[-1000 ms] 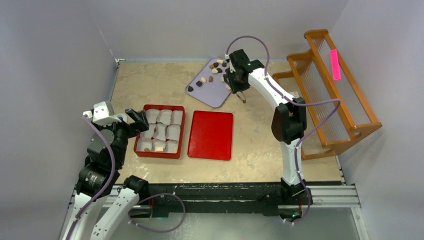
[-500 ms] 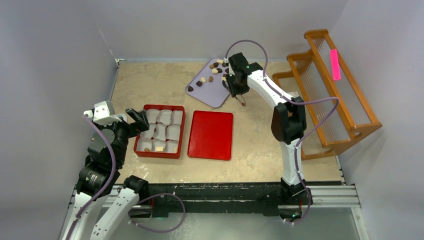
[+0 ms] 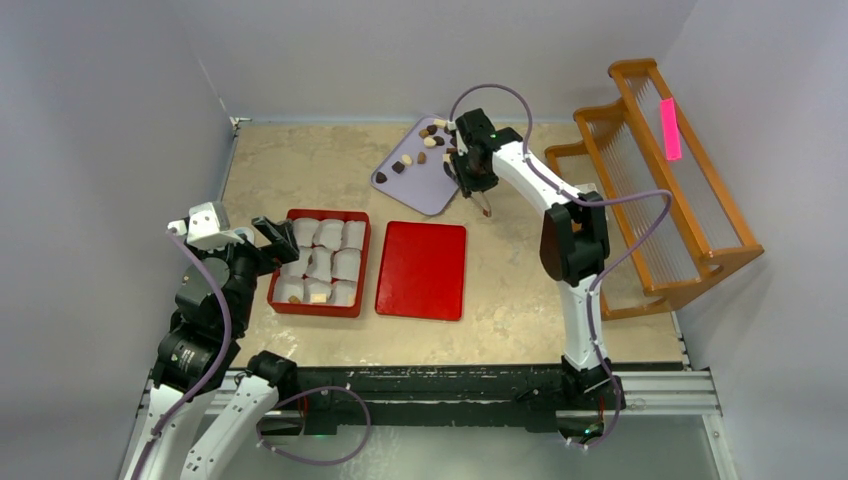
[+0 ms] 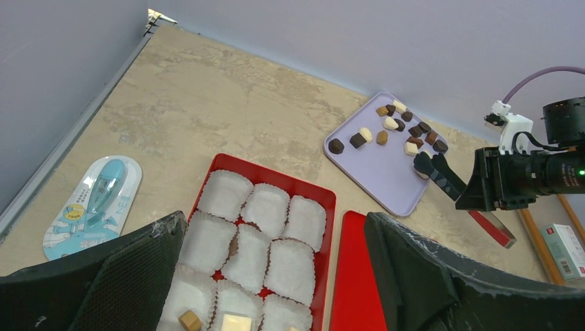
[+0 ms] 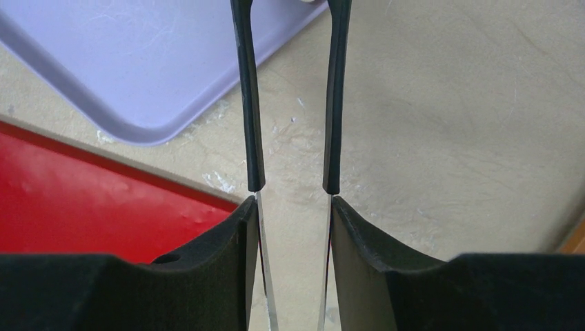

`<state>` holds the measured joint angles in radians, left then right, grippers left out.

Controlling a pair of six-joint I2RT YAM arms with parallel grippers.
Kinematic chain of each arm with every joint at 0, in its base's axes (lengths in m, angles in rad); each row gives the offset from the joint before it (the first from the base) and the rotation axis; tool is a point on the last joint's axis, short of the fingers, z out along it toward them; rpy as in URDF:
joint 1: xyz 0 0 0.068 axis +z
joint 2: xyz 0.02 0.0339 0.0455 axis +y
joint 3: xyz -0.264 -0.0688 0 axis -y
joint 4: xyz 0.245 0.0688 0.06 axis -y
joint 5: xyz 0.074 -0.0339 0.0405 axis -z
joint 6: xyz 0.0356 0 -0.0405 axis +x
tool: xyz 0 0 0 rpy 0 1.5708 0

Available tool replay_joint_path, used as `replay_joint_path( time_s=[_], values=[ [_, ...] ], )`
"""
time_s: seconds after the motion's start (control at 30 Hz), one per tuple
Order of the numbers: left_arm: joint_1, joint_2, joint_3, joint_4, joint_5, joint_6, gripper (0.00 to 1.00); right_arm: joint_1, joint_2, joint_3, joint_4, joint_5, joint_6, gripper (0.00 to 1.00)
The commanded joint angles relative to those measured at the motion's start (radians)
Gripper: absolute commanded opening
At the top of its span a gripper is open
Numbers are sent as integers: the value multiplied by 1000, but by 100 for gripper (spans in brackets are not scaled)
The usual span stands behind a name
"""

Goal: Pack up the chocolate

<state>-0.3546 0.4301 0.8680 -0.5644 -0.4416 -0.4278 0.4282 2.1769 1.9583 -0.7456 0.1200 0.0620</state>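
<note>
The right arm (image 3: 565, 240) has been lowered slightly since the earlier frame, while the left arm (image 3: 200, 300) has been left where it was. Seen from above, a beige, stone-patterned table (image 3: 300, 170) is enclosed by pale grey walls.

Most of the chocolate (image 3: 428, 140) (small cream, tan and dark brown pieces) is scattered over the far end of a lilac tray (image 3: 425, 185) that lies at the back of the table.

The right arm's fingers (image 5: 227, 241) are pressed from both sides against a pair of tweezers (image 5: 250, 103). The black-tipped blades are held apart, and a cream piece is seen between them. In the left wrist view the tweezer tips are placed at the tray's right edge, just beside the nearest pieces. Whether a piece is touched cannot be told.

Nearer the arms, a red box (image 3: 366, 262) is filled with white paper cups (image 3: 328, 235). A few pieces are already set in the nearest row of cups. A flat red lid (image 3: 421, 270) is laid just to the right of the box.

The left arm's fingers (image 4: 138, 269) are spread wide above the box's far left side, and nothing is held in them. A wooden rack (image 3: 690, 230) is stood along the table's right edge.
</note>
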Motion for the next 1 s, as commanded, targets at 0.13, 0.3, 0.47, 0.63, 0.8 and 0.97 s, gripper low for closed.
replay_joint_path(
  time_s=[0.13, 0.3, 0.47, 0.63, 0.8, 0.97],
  values=[
    [3, 3, 7, 21, -3, -11, 100, -10, 48, 73, -12, 28, -29, 43],
    [3, 7, 6, 21, -6, -11, 100, -12, 60, 94, -38, 44, -30, 43],
    [3, 7, 6, 23, -5, -11, 100, -13, 48, 104, -58, 50, -25, 43],
    [3, 9, 7, 24, -3, -11, 100, -13, 46, 112, -71, 22, -28, 43],
    [3, 8, 6, 23, -3, -11, 100, -12, 78, 147, -120, 23, -28, 44],
    [3, 7, 7, 22, -3, -11, 100, -13, 87, 160, -130, 26, -25, 45]
  ],
)
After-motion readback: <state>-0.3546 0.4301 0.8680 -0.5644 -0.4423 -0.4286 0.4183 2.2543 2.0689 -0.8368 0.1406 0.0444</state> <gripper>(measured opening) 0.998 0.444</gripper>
